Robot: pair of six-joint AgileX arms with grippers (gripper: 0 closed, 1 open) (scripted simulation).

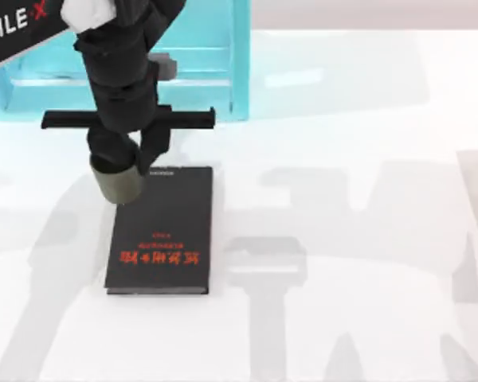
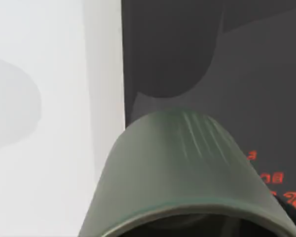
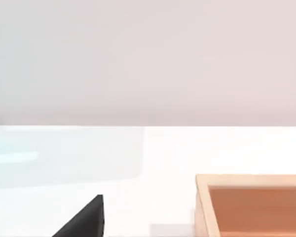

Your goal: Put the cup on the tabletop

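Your left gripper (image 1: 118,163) grips the cup (image 1: 119,185) over the book's (image 1: 163,231) corner; shift left onto bare tabletop (image 1: 366,239) before lowering.

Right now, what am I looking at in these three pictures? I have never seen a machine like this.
This is a two-armed AgileX robot at a table, drawn by computer. One picture looks down from above; the other two come from cameras on each arm's wrist. From above, the black left arm's gripper holds a small olive-green cylindrical cup over the far corner of a flat black book with red lettering, which lies on the broad white tabletop. A turquoise shelf unit stands behind. The left wrist camera looks past the cup at the book. The right wrist camera, on the arm parked at the right, sees the table and an orange-brown open box.
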